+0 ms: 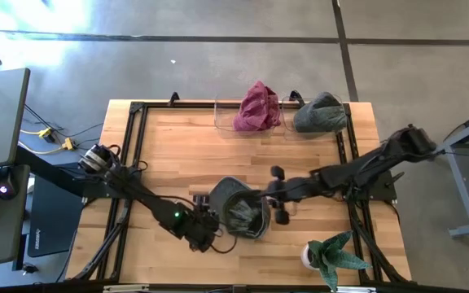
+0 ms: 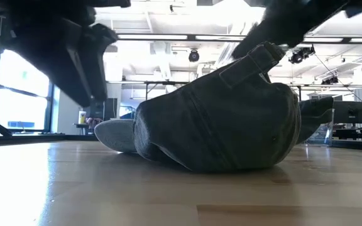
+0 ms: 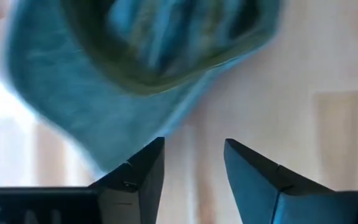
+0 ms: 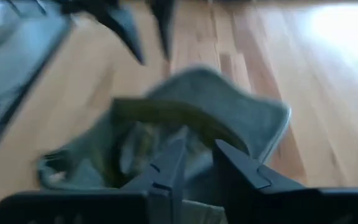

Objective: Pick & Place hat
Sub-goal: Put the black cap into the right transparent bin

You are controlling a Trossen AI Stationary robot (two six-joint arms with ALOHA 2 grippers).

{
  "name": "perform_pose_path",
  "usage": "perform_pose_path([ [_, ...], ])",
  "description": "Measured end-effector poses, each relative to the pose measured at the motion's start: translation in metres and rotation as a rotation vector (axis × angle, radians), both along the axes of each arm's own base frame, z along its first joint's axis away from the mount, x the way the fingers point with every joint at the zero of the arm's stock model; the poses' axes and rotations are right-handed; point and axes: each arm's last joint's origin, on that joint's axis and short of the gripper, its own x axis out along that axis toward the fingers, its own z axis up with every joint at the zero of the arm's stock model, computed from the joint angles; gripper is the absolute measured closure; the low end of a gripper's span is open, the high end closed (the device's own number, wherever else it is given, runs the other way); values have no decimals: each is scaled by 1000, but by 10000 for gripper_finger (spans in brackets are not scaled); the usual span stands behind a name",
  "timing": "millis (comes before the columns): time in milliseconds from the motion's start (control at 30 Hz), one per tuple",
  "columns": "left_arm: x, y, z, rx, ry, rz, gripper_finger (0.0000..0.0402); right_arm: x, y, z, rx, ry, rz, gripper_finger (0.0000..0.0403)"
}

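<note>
Grey-green denim was what caught my eye: a cap (image 1: 240, 210) lay upside down on the wooden surface (image 1: 169, 155), a little below the middle of the high view, its hollow crown facing up and its brim pointing toward the upper left. From the low view the cap (image 2: 219, 122) filled the middle of the frame, resting on the surface with its brim at the left and a strap standing up at its top.

From the lower left of the high view the left gripper (image 1: 216, 231) sat just beside the cap's lower left edge. In its wrist view the two dark fingers (image 3: 143, 171) stood apart with bare wood between them, holding nothing, and the cap's brim (image 3: 73, 106) lay just ahead of them.

From the right the right gripper (image 1: 259, 203) reached to the cap's right side. Its wrist view showed the fingers (image 4: 166, 168) a small way apart over the cap's rim (image 4: 185, 118), and I could not tell whether any cloth was caught between them.

Along the upper edge of the surface a crumpled maroon hat (image 1: 256, 107) and a grey-green hat (image 1: 321, 114) each sat in a clear bin (image 1: 222, 114). A potted plant (image 1: 334, 259) stood at the lower right corner.
</note>
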Motion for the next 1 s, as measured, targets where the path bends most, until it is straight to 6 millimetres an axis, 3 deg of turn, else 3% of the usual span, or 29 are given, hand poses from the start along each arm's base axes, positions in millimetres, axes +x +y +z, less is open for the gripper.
perform_pose_path([
  [133, 0, -8, -15, -47, -63, -16, 264, 28, -3, -14, -25, 223, -115, 296],
  [267, -3, 0, -26, 31, -67, 15, 280, 41, -12, -23, -53, 430, -256, 288],
  [433, -7, 25, -43, 201, -70, 104, 290, 41, 1, -25, 144, 578, -96, 290],
  [567, -11, 38, -36, 391, -139, 186, 292, 38, 26, -15, 161, 509, 102, 290],
  [733, -13, 37, -13, 482, -208, 207, 292, 28, 40, 14, 77, 341, 191, 290],
  [867, -5, 25, 13, 366, -244, 150, 292, 19, 50, 31, -43, 232, 276, 286],
  [1000, 7, 11, 26, 182, -275, 29, 292, 19, 61, 31, -63, 192, 410, 254],
])
